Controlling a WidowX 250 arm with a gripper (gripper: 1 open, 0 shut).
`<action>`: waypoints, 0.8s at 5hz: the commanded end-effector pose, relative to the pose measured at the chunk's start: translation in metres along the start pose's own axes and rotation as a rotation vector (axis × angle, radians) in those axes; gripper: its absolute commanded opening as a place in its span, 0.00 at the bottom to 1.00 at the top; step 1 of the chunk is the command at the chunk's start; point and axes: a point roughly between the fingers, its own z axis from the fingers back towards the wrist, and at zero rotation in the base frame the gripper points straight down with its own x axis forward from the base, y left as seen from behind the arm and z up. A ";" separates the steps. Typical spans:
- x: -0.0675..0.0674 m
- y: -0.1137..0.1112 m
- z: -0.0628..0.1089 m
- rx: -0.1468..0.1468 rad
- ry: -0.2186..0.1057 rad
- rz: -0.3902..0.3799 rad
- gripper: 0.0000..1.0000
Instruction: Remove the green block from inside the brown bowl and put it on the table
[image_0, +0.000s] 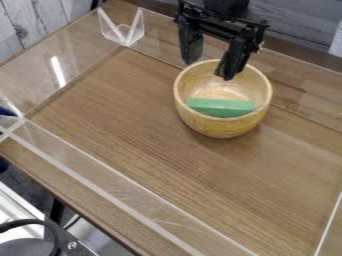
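The brown bowl (223, 97) stands on the table (134, 130) toward the back right. Inside it lies the green block (219, 105), flat across the bottom. My gripper (211, 55) hangs just above the bowl's far rim, pointing down, with its two black fingers (233, 60) spread apart and nothing between them. One finger's tip dips inside the rim line, over the block's far side; it does not hold the block.
Clear acrylic walls (54, 150) edge the tabletop on all sides. A small clear bracket (123, 30) sits at the back wall, left of the arm. Open wood surface stretches left and in front of the bowl.
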 end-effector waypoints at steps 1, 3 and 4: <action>0.007 -0.006 -0.019 0.008 0.028 -0.047 1.00; 0.016 -0.013 -0.048 0.028 0.019 -0.061 1.00; 0.021 -0.020 -0.059 0.043 0.004 -0.026 1.00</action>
